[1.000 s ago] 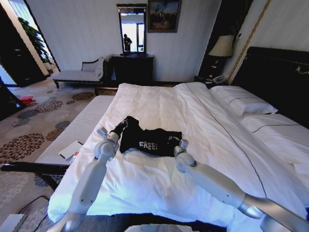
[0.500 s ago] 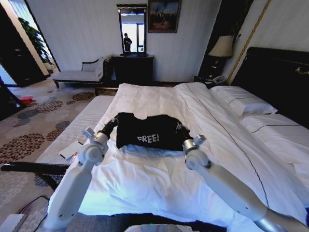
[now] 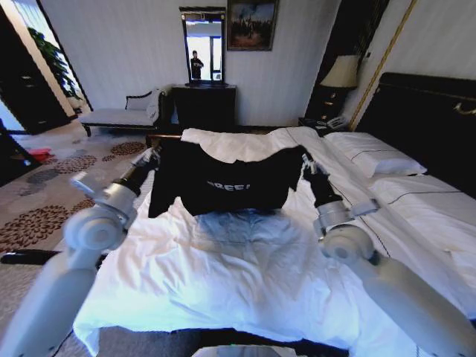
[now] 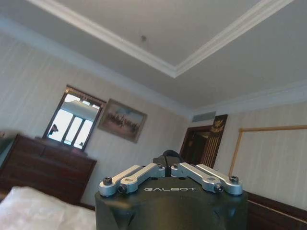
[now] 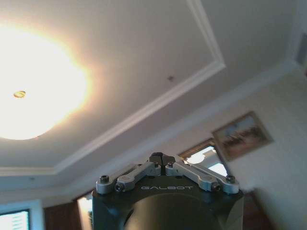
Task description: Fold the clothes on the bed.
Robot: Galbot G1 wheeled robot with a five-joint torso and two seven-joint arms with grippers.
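The clothes, a black T-shirt (image 3: 223, 182) with white lettering, hang spread wide in the air above the bed's white duvet (image 3: 245, 268). My left gripper (image 3: 151, 158) is shut on the shirt's left upper corner. My right gripper (image 3: 308, 166) is shut on the right upper corner. The cloth sags a little between them and its lower hem hangs just above the duvet. In the left wrist view the left gripper (image 4: 168, 162) points somewhat above level with its fingers pressed together. The right gripper (image 5: 160, 159) looks the same in the right wrist view.
White pillows (image 3: 372, 160) lie against the dark headboard (image 3: 428, 111) on the right. A lamp (image 3: 342, 72) stands on the nightstand beyond. A dark dresser (image 3: 204, 104) and a pale bench (image 3: 119, 115) stand at the far wall. Patterned carpet (image 3: 44, 208) lies left of the bed.
Both arms have risen and moved apart, lifting the T-shirt off the duvet and stretching it from a bunched heap into a wide hanging sheet.
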